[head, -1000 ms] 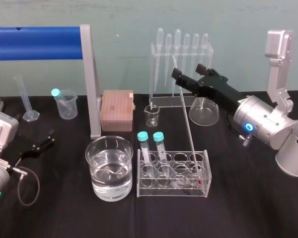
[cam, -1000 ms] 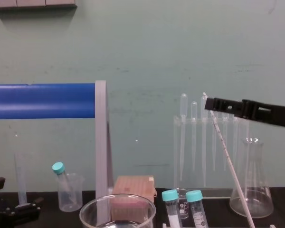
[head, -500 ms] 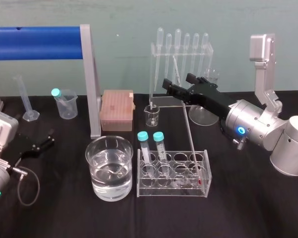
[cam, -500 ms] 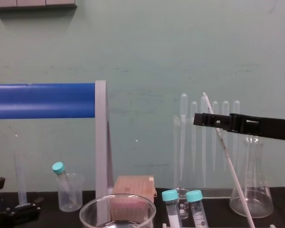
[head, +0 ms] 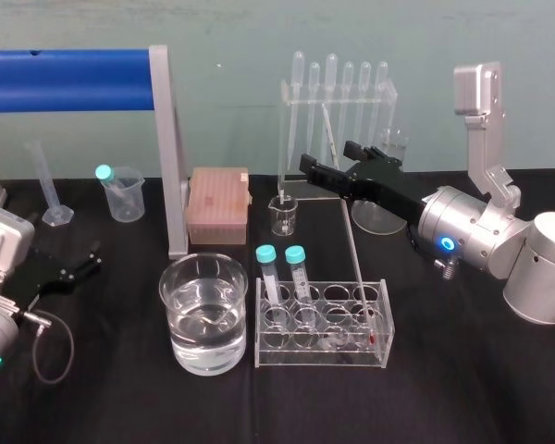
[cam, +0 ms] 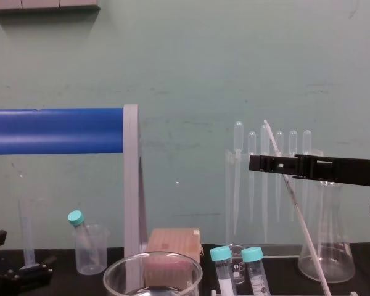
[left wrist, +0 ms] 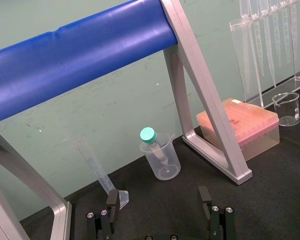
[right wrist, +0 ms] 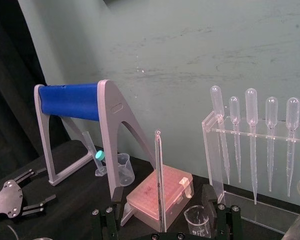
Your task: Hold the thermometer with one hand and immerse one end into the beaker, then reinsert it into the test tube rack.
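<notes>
While the thermometer (head: 350, 236) leans in the test tube rack (head: 319, 356) at lower centre of the head view, reddish tip down at the rack's right end, the right gripper (head: 326, 157) hangs around its upper part, fingers (right wrist: 208, 196) spread wide and clear of the rod. The water-filled beaker (head: 171, 310) stands just left of the rack. The left gripper (head: 74, 271) sits at lower left, fingers parted.
</notes>
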Controlling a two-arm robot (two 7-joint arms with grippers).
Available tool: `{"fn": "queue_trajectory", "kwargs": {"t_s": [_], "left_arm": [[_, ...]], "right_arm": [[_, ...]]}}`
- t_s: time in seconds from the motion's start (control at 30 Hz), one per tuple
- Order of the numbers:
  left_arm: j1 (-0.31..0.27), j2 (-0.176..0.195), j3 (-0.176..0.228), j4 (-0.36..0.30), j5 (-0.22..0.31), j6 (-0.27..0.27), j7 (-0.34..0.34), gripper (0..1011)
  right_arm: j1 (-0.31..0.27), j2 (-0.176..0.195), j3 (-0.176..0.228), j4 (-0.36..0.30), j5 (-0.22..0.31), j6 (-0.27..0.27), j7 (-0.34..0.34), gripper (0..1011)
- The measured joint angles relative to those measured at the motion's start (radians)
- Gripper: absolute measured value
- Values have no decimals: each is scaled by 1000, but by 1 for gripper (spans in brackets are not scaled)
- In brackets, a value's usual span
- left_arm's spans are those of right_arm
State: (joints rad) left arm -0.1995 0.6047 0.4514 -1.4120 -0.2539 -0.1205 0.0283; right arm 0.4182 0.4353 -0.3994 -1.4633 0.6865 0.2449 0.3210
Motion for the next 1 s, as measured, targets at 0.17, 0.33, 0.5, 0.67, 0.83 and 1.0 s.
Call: {"fn": "queue_trajectory", "kwargs": {"t_s": [0.17,0.33,0.5,0.67,0.83,1.0], "left_arm": [[0,0,0,0,0,0,0,1008],[0,0,0,0,0,0,0,1008],[0,0,0,0,0,0,0,1008],[0,0,0,0,0,0,0,1008],[0,0,0,0,0,0,0,1008],[0,0,0,0,0,0,0,1008]], "right_arm": [[3,-2,-2,6,-1,5,2,1000],[4,-4,-4,10,-1,8,5,1000],[5,-7,-5,12,-1,10,5,1000],[5,-7,-5,12,0,10,4,1000],[5,-7,-5,11,0,10,4,1000],[5,-6,-4,11,0,9,4,1000]]}}
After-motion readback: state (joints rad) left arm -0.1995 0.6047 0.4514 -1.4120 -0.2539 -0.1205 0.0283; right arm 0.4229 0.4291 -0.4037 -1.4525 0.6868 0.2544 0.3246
